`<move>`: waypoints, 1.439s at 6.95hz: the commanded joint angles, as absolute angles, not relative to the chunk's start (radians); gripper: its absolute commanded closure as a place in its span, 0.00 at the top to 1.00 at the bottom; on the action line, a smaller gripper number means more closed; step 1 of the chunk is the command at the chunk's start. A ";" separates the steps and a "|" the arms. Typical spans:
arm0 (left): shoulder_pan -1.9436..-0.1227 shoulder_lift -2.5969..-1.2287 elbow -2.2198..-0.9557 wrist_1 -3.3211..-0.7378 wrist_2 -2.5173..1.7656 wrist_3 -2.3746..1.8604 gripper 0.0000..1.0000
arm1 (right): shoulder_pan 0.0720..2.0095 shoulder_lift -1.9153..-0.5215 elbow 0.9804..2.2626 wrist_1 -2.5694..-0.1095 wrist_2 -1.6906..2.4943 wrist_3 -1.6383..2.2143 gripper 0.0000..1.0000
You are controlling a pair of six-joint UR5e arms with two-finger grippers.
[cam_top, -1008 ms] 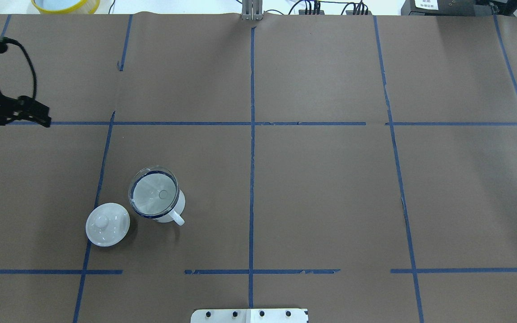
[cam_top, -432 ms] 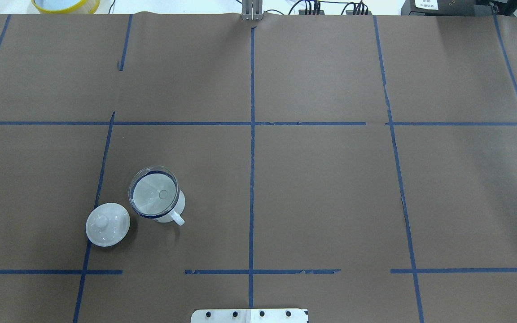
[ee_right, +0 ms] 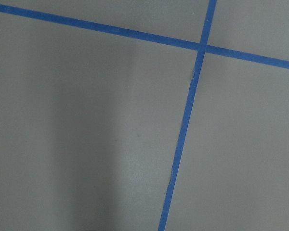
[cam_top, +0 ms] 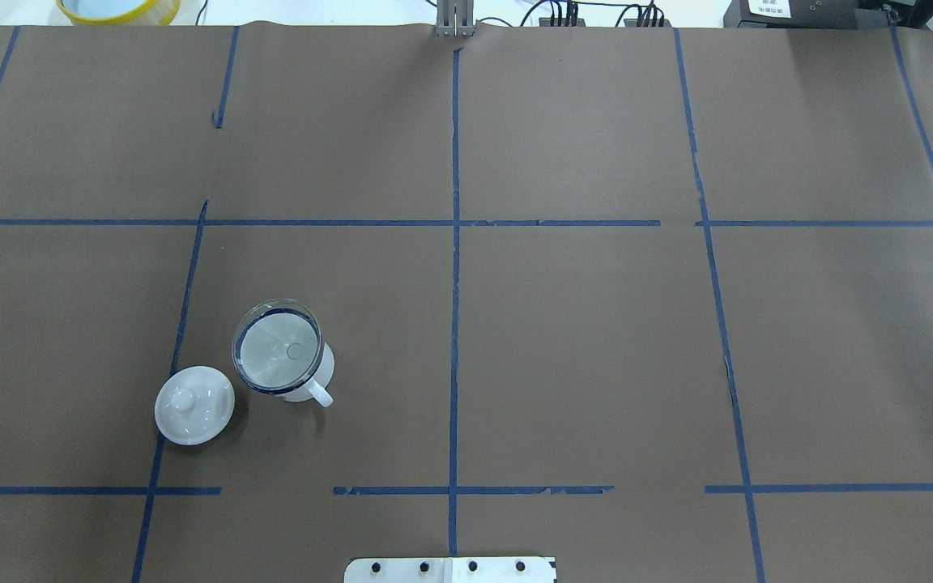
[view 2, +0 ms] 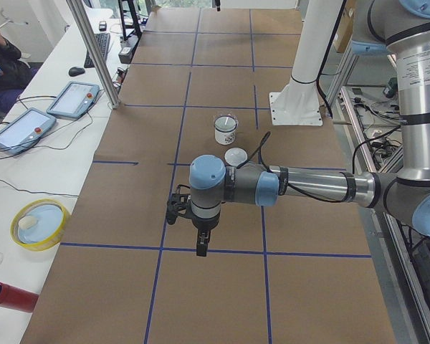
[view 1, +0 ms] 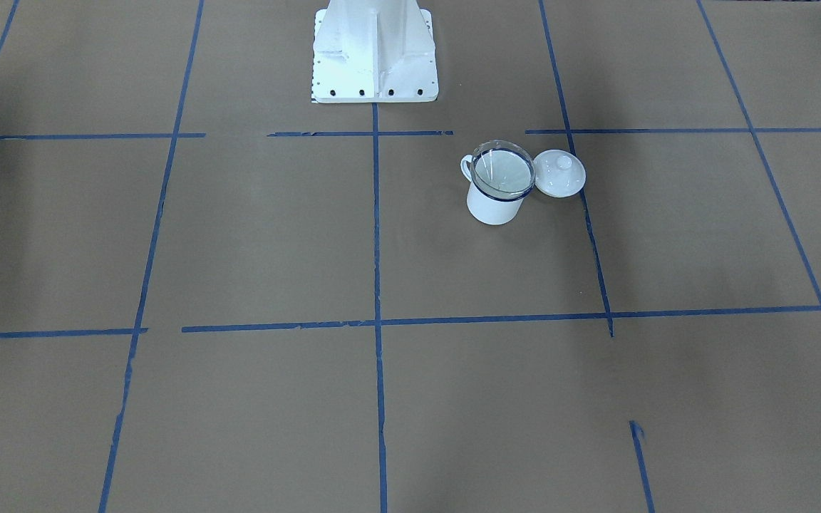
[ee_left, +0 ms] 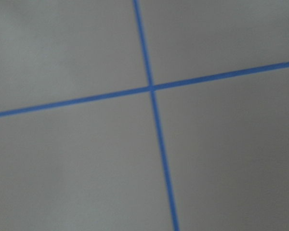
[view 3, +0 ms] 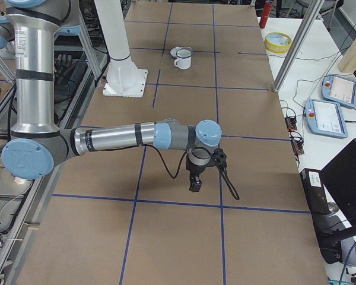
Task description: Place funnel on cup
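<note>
Now my left gripper [view 2: 200, 247] has withdrawn from overhead, leaving the funnel [cam_top: 276, 356] on the cup [view 1: 494, 206], seemingly done; whether it or the right gripper [view 3: 194, 185] is closed I cannot tell.

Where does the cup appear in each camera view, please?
Front-facing: cup, upper right of centre.
Overhead: cup, lower left.
Exterior left: cup, upper centre.
Exterior right: cup, top centre.
Left wrist: absent.
Right wrist: absent.
Shared landmark: white lid beside it.

Clear funnel [view 1: 502, 169] seated in the white cup [view 1: 494, 208], rim on blue rim. The cup stands upright on the brown bench [view 1: 239, 235], handle toward the white robot base [view 1: 375, 50]. A knobbed white lid [view 1: 561, 174] lies just beside it, over a blue tape line [view 1: 596, 256].
</note>
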State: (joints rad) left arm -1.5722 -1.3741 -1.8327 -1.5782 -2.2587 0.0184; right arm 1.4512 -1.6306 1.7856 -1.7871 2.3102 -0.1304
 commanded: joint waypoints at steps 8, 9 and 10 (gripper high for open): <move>-1.592 -1.382 -1.828 -1.555 -2.390 0.047 1.00 | 1.451 -1.631 1.787 -1.787 2.310 -0.130 1.00; -1.592 -1.390 -1.832 -1.552 -2.390 0.067 1.00 | 1.451 -1.631 1.787 -1.787 2.310 -0.130 1.00; -1.592 -1.390 -1.838 -1.554 -2.391 0.067 1.00 | 1.451 -1.631 1.787 -1.787 2.310 -0.130 1.00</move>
State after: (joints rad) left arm -1.5920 -1.3873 -1.8305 -1.5538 -2.3905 0.0577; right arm 1.4511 -1.6306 1.7870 -1.7871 2.3102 -0.1304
